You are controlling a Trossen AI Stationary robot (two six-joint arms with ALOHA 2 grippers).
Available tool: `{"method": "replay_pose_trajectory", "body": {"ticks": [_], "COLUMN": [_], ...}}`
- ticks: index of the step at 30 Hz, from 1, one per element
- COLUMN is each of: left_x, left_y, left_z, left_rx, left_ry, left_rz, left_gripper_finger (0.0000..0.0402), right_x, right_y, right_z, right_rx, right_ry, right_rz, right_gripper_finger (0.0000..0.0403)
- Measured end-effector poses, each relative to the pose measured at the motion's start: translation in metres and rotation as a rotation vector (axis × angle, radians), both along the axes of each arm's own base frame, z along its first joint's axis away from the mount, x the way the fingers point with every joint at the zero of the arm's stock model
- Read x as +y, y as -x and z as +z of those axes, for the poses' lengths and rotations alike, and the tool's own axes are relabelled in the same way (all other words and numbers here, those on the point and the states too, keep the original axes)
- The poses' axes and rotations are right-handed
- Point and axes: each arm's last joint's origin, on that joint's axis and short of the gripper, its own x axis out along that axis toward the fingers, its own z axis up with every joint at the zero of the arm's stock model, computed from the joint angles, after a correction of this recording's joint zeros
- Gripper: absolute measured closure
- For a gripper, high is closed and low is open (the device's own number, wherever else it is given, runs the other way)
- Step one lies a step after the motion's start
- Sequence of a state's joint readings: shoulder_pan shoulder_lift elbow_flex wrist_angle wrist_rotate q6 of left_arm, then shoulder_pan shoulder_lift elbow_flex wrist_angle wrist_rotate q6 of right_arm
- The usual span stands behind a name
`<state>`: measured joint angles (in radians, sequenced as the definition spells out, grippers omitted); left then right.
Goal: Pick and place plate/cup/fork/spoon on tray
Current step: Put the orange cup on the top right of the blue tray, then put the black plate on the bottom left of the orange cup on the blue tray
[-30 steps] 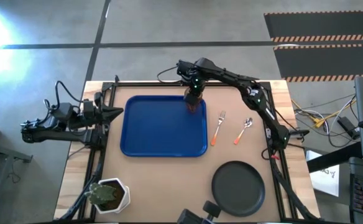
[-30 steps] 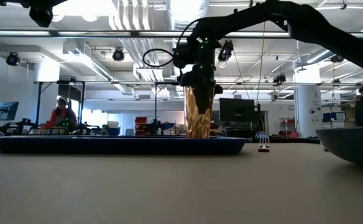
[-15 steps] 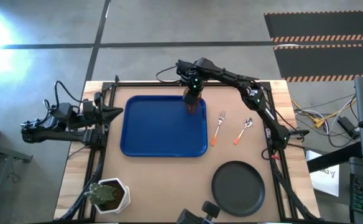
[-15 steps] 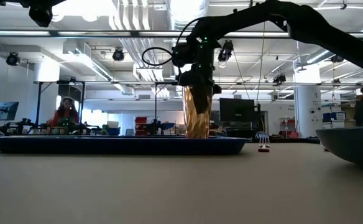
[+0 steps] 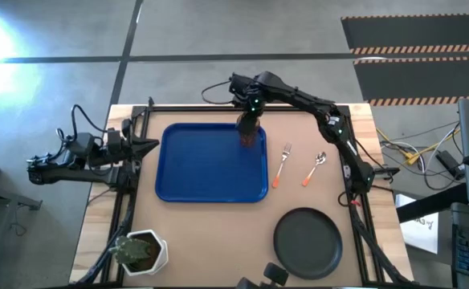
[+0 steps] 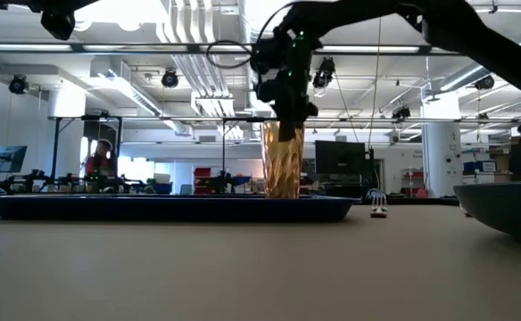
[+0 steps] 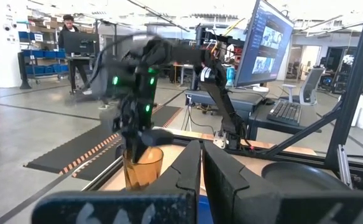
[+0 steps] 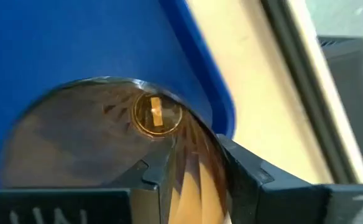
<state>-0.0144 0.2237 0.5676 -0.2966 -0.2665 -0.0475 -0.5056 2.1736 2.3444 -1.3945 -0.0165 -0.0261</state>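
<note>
The cup (image 6: 283, 160) stands upright on the tray (image 5: 194, 172), in the tray's far right corner, just inside the rim; the right wrist view looks straight down into it, with the blue floor and the rim of the tray (image 8: 76, 43) around it. The right gripper (image 5: 249, 122) hangs directly over the cup, fingers pointing down at its mouth; in the right wrist view one finger (image 8: 262, 180) sits outside the cup's wall and the other inside, with the wall between them and a slight gap, so the jaws look narrowly parted and astride the rim rather than pressing it, though contact cannot be told for sure. In the low view the gripper (image 6: 287, 125) reaches the top edge of the cup, whose base rests on the tray. The fork (image 5: 283, 164) and the spoon (image 5: 315, 168) lie side by side on the table to the right of the tray, apart from each other and from the tray, handles toward the near edge. The plate (image 5: 307, 243) sits near the table's near right corner, well apart from the tray. A white pot with a plant (image 5: 140, 251) stands at the near left corner. The left gripper (image 5: 150, 146) waits at the table's left edge, just beside the tray, its fingers (image 7: 222, 180) pressed together and holding nothing
</note>
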Motion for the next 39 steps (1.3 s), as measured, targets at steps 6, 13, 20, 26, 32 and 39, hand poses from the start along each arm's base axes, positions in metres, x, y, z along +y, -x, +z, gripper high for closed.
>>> {"method": "replay_pose_trajectory", "body": {"ticks": [6,13,20,26,32,39], "left_x": [0.000,0.000,0.000,0.000,0.000,0.000], "left_y": [0.000,0.000,0.000,0.000,0.001,0.001], "left_z": [0.000,0.000,0.001,0.000,0.001,0.001], "left_rx": [0.000,0.000,-0.002,-0.001,-0.006,-0.006], "left_ry": [0.000,0.001,0.001,0.001,0.001,0.001], "left_rz": [0.000,0.001,0.000,0.000,0.000,0.000], "left_gripper_finger": [0.0402,0.0402,0.0402,0.0402,0.0402,0.0402], "right_x": [0.010,0.049,0.126,0.186,0.231,0.269], "right_y": [0.024,0.067,0.089,0.085,0.080,0.088], "right_z": [0.053,0.124,0.156,0.156,0.124,0.066], "right_rx": [-0.073,-0.244,-0.259,-0.270,-0.133,0.135], "right_ry": [0.138,0.099,0.021,-0.071,-0.124,-0.248], "right_rz": [-0.027,-0.116,-0.109,-0.094,-0.086,-0.164], "right_gripper_finger": [0.0286,0.0283,0.0268,0.0231,0.0205,0.0202]}}
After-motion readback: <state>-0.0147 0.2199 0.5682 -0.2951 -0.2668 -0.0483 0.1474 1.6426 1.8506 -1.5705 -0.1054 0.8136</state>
